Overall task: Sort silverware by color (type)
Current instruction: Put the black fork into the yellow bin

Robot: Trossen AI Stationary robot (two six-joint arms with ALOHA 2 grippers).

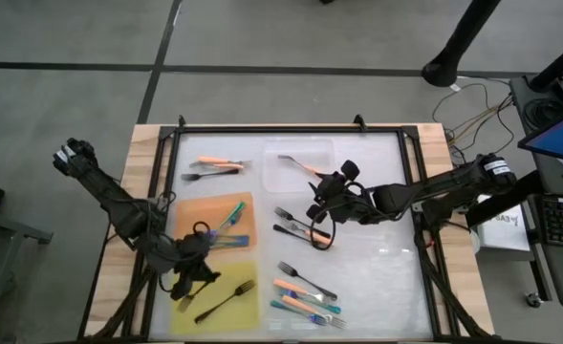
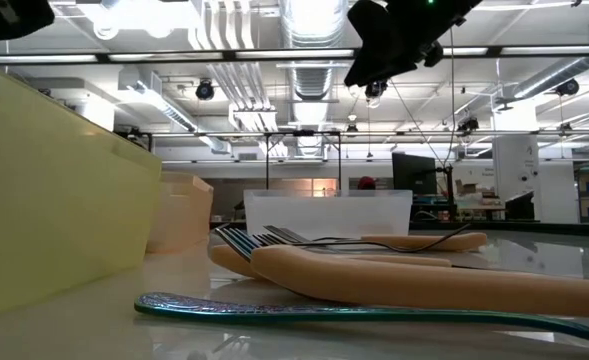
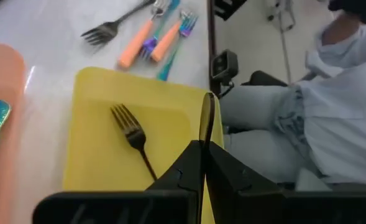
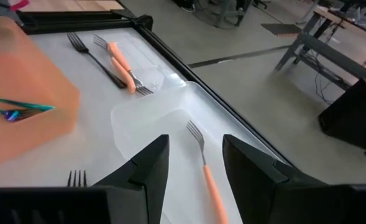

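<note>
My left gripper (image 3: pixel 202 148) is shut on a thin black fork (image 3: pixel 206 118) over the yellow tray (image 3: pixel 96 99), near the table's near-left corner (image 1: pixel 187 285). Another black fork (image 3: pixel 133 138) lies in that tray. Teal forks (image 1: pixel 229 224) lie in the orange tray (image 1: pixel 209 212). My right gripper (image 4: pixel 195 163) is open and hangs above the clear tray (image 4: pixel 139 115), where an orange-handled fork (image 4: pixel 205 163) lies between the fingers' lines, untouched. More forks lie loose on the table: orange and black (image 1: pixel 214 167), black (image 1: pixel 295 227), and orange and teal (image 1: pixel 305 294). My left gripper pinches the black fork (image 3: pixel 205 127) between its two fingertips. The fork sticks out past the fingers, seen edge-on, and is lifted clear above the yellow tray's edge. The fingers are on the handle end of the fork.
A raised dark frame (image 1: pixel 291 128) borders the white table top. A seated person (image 3: pixel 307 112) is close beyond the table's edge in the left wrist view. In the low view, orange and teal forks (image 2: pixel 394 275) lie right before the camera, with the tray (image 2: pixel 329 212) behind.
</note>
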